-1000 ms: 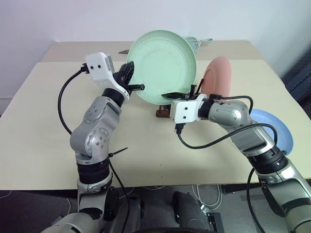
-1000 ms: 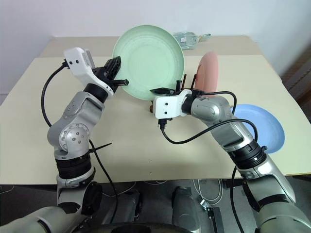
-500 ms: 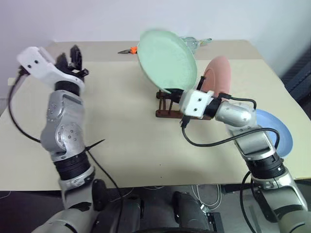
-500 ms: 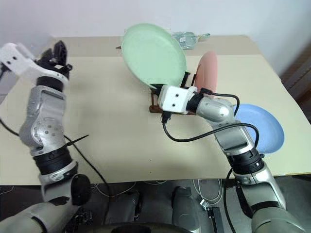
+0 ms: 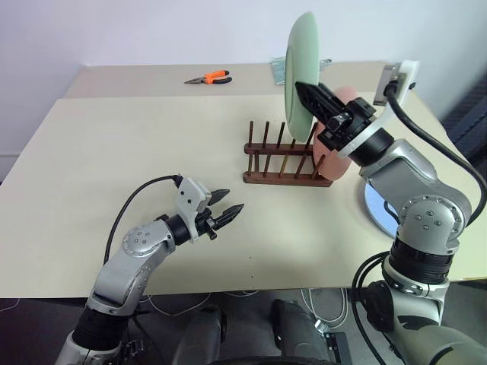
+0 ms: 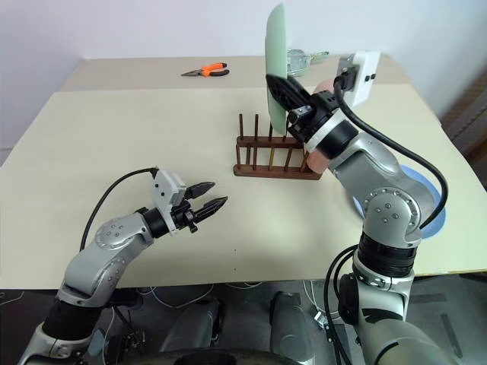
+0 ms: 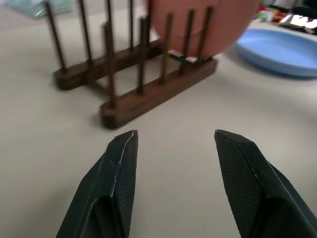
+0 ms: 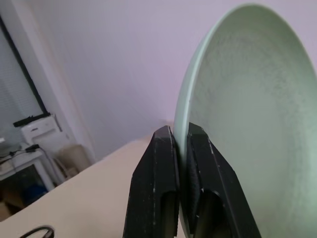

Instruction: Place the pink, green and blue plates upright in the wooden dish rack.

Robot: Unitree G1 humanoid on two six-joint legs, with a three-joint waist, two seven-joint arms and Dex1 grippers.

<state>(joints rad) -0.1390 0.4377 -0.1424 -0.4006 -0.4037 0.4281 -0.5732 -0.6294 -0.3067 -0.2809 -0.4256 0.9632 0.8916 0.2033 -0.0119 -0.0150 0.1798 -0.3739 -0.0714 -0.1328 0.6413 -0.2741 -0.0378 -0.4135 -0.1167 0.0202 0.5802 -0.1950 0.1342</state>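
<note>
Standing in the wooden dish rack (image 5: 283, 161): the pink plate (image 5: 341, 138).

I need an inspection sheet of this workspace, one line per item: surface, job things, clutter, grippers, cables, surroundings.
Surface: beige table, a second table butted behind it.
Job things: rack at mid-table; pink plate upright in its right end; green plate held on edge above the rack; blue plate flat on the table at right.
Clutter: orange pliers on the far table; a clear packet behind the green plate.
Grippers: left gripper open, empty, low over the table; right gripper shut on the green plate's rim.
Cables: black cable on each forearm, loose leads under the table edge.
Surroundings: white wall behind.
</note>
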